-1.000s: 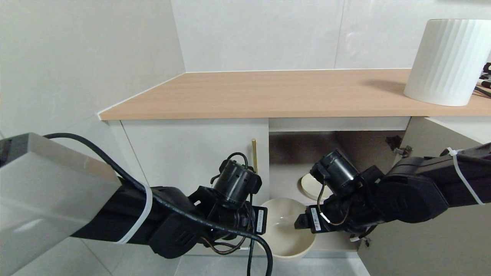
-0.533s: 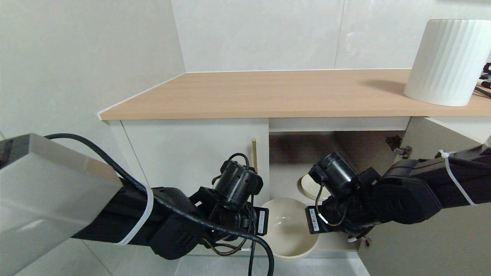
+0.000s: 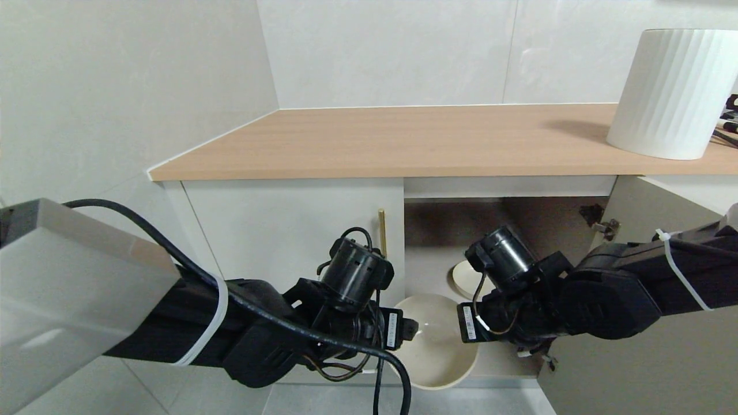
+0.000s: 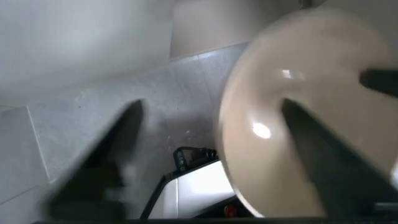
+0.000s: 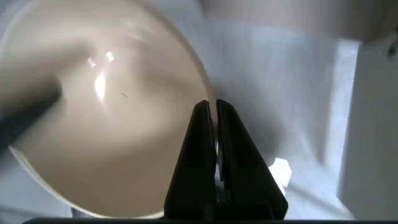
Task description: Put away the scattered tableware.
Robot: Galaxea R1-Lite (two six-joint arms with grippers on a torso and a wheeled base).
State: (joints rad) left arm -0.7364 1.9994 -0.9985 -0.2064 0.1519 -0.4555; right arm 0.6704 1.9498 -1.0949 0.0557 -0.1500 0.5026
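Note:
A cream bowl (image 3: 438,351) hangs at the mouth of the open cabinet (image 3: 507,213), between my two grippers. My right gripper (image 3: 468,337) is shut on the bowl's right rim; in the right wrist view its fingers (image 5: 202,124) pinch the rim of the bowl (image 5: 106,112). My left gripper (image 3: 408,333) is at the bowl's left rim and stands open. In the left wrist view its fingers (image 4: 106,162) are spread wide, with the rim of the bowl (image 4: 298,68) between them. Another cream bowl (image 3: 464,278) lies on the cabinet floor behind the bowl.
The cabinet's left door (image 3: 288,230) is closed and has a brass handle (image 3: 381,230). Its right door (image 3: 669,196) swings open beside my right arm. A white ribbed container (image 3: 674,92) stands on the wooden countertop (image 3: 403,138). Tiled floor lies below.
My left gripper has opened; a finger now sticks out over the bowl's left rim. My right gripper has closed on the bowl.

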